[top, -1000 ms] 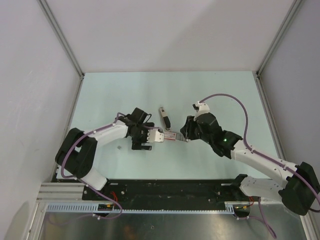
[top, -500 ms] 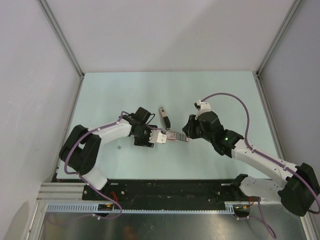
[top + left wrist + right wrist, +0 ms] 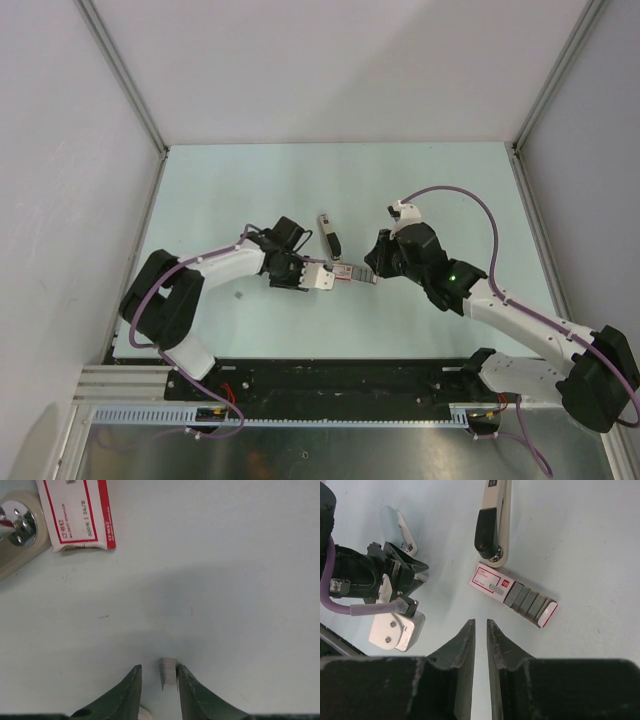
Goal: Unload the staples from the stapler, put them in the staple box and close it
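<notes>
The stapler [image 3: 329, 236], beige with a black top, lies on the table; it also shows in the right wrist view as stapler [image 3: 493, 517] and at the left wrist view's top-left corner as stapler [image 3: 15, 535]. My left gripper [image 3: 158, 672] is low over the table and open. A short strip of staples [image 3: 169, 673] stands between its jaws, against the right finger and apart from the left one. My right gripper [image 3: 480, 625] hovers near the staple box with a slim gap between its jaws and nothing in them.
A red-and-white staple box [image 3: 512, 596] lies just below the stapler, its tray slid out with grey staple strips [image 3: 526, 602] showing. The box [image 3: 80, 512] lies just to the right of my left gripper [image 3: 331, 274]. My right gripper [image 3: 368, 272] faces it from the right.
My left gripper's jaws have narrowed from wide open around the staple strip, and that arm shifted slightly right. My right gripper's jaws have also narrowed.
</notes>
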`<state>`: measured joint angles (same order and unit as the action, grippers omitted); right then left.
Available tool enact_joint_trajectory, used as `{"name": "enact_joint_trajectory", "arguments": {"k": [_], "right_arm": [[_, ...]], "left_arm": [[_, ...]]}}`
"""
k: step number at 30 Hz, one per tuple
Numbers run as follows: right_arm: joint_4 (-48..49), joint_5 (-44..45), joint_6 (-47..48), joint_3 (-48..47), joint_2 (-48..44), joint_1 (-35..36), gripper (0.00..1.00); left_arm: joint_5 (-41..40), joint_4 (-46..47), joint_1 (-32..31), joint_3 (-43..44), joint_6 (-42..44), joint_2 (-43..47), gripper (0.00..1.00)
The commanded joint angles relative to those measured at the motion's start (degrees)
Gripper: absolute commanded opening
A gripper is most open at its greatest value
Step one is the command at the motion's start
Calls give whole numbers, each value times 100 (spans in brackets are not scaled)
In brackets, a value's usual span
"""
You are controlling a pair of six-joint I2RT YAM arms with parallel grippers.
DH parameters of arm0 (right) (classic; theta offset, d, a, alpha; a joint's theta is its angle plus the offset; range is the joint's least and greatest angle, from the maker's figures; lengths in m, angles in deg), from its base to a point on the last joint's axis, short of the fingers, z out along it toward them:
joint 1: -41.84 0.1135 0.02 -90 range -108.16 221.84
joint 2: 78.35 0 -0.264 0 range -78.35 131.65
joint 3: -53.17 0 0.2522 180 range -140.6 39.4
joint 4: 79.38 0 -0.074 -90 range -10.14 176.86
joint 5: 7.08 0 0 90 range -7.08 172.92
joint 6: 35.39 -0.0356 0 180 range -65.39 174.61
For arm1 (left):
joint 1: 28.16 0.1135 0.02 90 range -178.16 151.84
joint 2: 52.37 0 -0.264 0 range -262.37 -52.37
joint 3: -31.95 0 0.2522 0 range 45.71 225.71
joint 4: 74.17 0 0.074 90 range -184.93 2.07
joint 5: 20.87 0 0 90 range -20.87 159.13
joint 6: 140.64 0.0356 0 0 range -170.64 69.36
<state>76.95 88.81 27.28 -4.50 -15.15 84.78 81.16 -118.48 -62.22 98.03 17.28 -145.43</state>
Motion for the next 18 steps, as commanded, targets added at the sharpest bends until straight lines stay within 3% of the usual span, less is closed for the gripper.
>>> {"name": "enact_joint_trajectory", "arguments": {"k": [1,18], "right_arm": [[189,-25,35,31,-66,-14,18],[135,-2,31,33,-126,-14,11]], "left_arm": [[-7,23,-120,-6,-71,-67,38],[-276,-91,-206,-69,-538,-185,1]]}}
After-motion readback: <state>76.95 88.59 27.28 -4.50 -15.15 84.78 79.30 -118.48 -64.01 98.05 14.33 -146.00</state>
